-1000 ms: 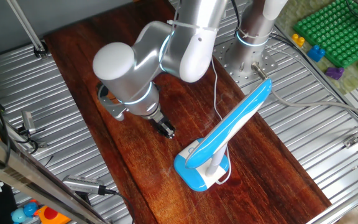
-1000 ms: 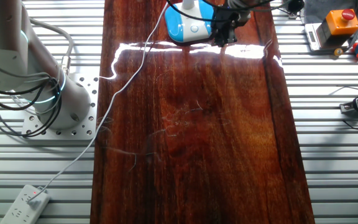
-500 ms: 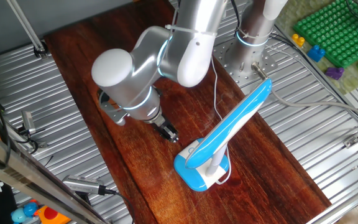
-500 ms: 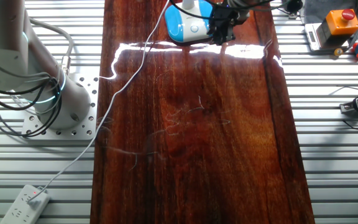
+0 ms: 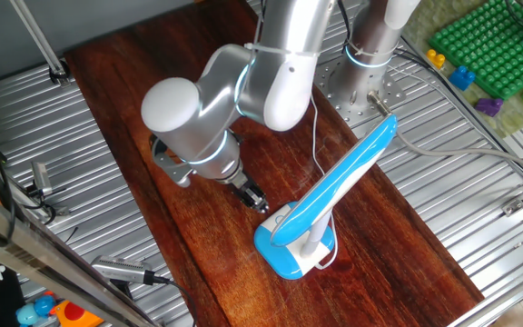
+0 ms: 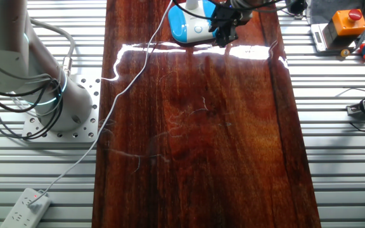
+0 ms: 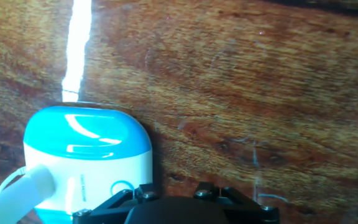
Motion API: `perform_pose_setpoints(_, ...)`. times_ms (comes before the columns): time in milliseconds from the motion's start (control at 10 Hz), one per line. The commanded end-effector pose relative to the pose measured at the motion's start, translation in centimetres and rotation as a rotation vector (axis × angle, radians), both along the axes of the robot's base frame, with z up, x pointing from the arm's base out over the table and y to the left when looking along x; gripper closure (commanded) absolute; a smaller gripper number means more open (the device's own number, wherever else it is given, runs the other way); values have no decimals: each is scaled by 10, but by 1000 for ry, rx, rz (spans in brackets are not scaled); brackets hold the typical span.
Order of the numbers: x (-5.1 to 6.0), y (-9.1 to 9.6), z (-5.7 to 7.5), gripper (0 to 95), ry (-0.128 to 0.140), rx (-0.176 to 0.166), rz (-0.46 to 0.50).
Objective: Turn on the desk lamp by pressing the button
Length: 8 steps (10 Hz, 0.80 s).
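Observation:
The desk lamp has a blue-rimmed white base on the wooden board, a slanted blue-white arm and a thin white cord. My gripper hangs just left of the base, low over the board. In the other fixed view the gripper is right beside the base. In the hand view the base is at the lower left, and a blue ring button sits by the black gripper housing. The fingertips are hidden, so no gap shows.
The dark wooden board lies on ribbed metal tabletops. The robot's base stands behind the lamp. A green brick plate is at the far right. A power strip and an orange-button box lie off the board.
My gripper has moved down and closer to the lamp's base. The lamp has not moved.

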State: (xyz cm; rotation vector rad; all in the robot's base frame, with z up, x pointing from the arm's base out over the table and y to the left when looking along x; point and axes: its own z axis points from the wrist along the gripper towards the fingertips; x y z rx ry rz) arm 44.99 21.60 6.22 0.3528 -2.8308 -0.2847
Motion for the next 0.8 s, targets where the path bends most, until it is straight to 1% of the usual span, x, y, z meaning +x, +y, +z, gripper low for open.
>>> perform_pose_setpoints(100,-4,1,-3,570,3,-1,-2)
perform_pose_setpoints(200,-8,2,-7,570,6,1,-3)
perform_pose_setpoints(700,-17,13,-14,570,29,8,-11)
perform_pose_setpoints(800,-19,16,-16,570,39,8,-12)
